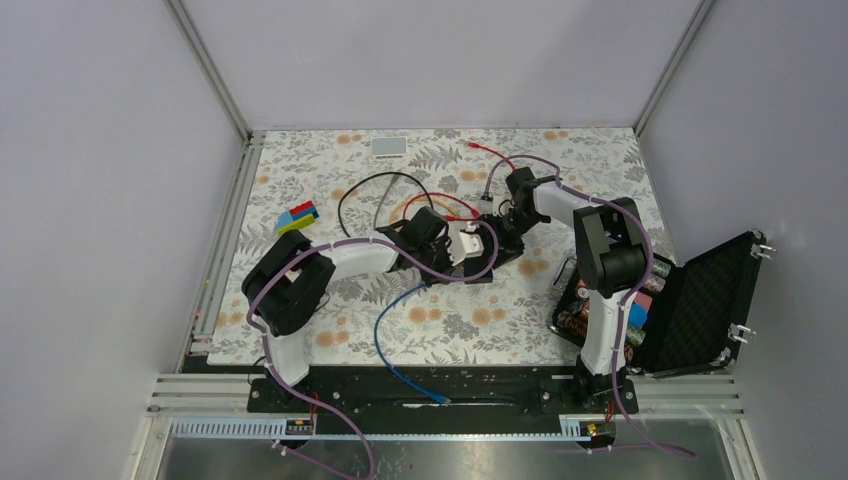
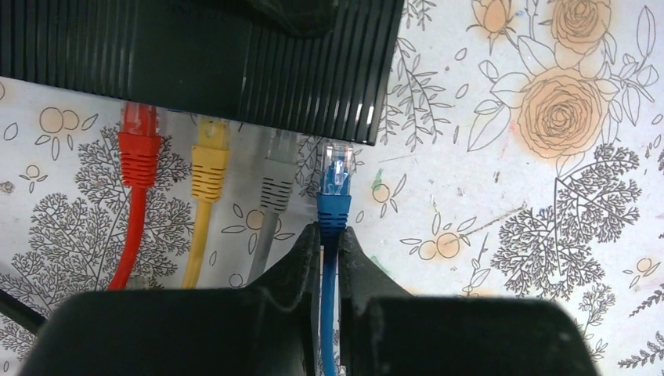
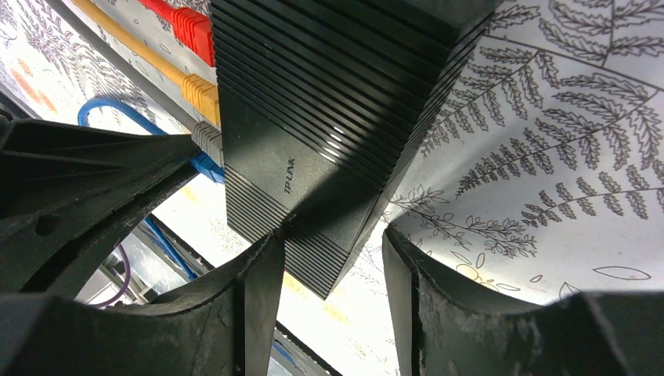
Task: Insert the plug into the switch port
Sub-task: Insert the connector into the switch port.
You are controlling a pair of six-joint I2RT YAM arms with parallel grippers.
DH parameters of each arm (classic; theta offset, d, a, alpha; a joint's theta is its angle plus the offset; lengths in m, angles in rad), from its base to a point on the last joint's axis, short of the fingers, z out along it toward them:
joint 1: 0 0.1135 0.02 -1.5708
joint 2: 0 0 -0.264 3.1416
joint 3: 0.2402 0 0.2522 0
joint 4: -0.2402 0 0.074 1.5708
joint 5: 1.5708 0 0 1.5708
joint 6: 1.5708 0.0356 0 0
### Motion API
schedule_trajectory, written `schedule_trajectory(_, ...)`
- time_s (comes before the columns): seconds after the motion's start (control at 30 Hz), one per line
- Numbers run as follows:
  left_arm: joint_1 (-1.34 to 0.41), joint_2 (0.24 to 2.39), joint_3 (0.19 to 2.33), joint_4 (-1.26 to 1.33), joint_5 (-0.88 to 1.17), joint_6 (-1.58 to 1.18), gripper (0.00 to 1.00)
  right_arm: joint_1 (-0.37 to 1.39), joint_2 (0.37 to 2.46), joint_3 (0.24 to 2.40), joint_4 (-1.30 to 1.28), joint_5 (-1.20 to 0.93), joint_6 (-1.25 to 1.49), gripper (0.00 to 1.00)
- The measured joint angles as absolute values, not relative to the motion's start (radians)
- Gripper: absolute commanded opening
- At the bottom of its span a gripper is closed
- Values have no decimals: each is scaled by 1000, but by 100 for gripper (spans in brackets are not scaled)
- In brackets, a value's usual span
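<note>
Off on the right side of the worktop (image 1: 500, 320), a black case (image 1: 705, 300) lies open with its foam-lined lid tipped back. Small parts sit in its tray, one blue and one pink; the rest are too small to tell.

Near the middle lies the switch (image 2: 196, 55), a flat black ribbed box. Red (image 2: 139, 145), yellow (image 2: 210, 160) and grey (image 2: 278, 176) plugs stand side by side in its ports. The blue plug (image 2: 337, 176) is just beside the grey one. Its clear tip is at the mouth of the switch port (image 2: 338, 141); I cannot tell whether it has gone in.

The left arm (image 1: 340, 260) reaches low across towards the switch, its left pincer (image 2: 329, 231) pinched nearly closed on the blue cable (image 2: 327, 298) right behind the plug. The right arm (image 1: 600, 250) rises, then bends back leftwards. The right pincer (image 3: 329, 235) is partly spread, astride the switch's end without gripping it.
</note>
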State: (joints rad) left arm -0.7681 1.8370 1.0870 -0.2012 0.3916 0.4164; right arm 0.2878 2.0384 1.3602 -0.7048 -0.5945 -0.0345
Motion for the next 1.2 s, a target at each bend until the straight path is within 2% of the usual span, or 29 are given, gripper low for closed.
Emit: schedule_trajectory(1.2, -720, 1939, 1232, -331, 511, 302, 0, 287, 2046, 1364, -707, -609, -47, 54)
